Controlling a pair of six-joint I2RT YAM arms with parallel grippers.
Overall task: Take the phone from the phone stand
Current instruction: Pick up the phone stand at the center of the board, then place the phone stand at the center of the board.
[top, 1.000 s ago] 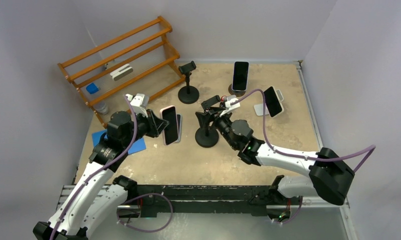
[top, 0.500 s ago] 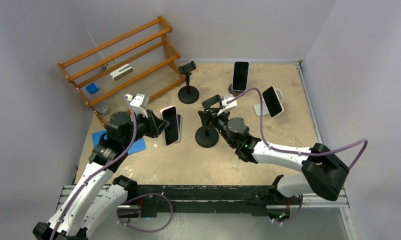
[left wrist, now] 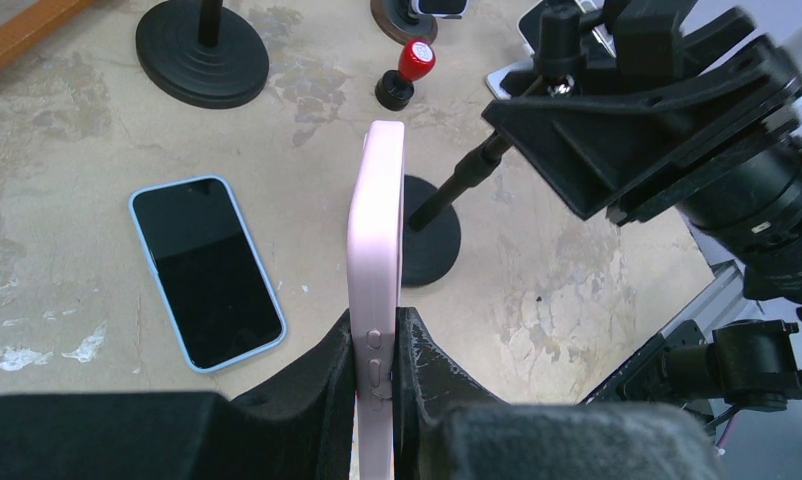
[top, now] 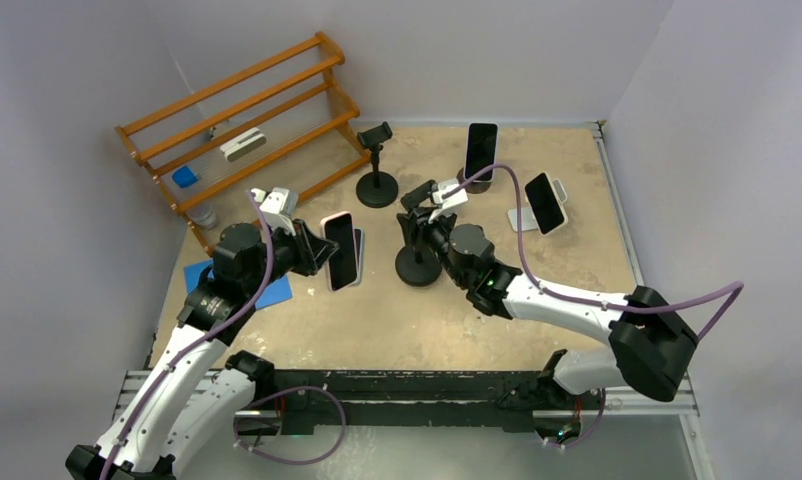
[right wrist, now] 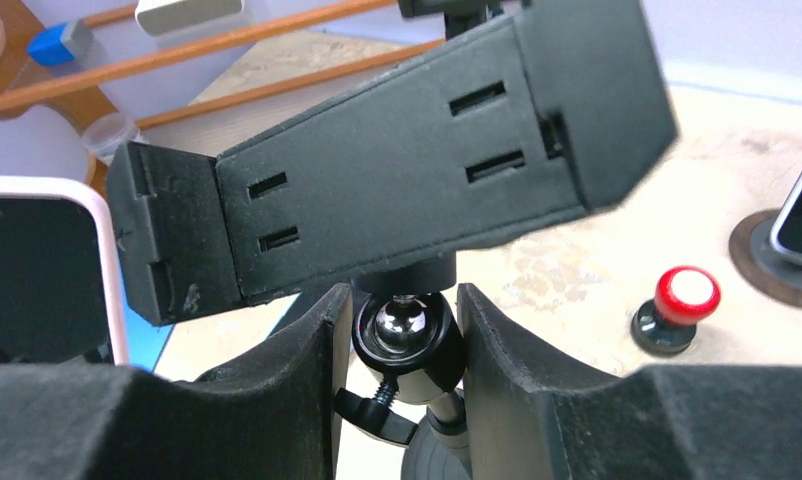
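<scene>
Left claw (left wrist: 377, 345) clamps the pink phone (left wrist: 375, 230); right claw (right wrist: 405, 335) beside it pinches the stand (right wrist: 407, 170): move that toward the back, phone already clear.

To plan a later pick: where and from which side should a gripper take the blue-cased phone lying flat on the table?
Probably its two long edges, near the middle, coming straight down. The blue-cased phone lies flat, screen up, on the table, so only its thin sides offer a hold, and across them it is narrowest.
</scene>
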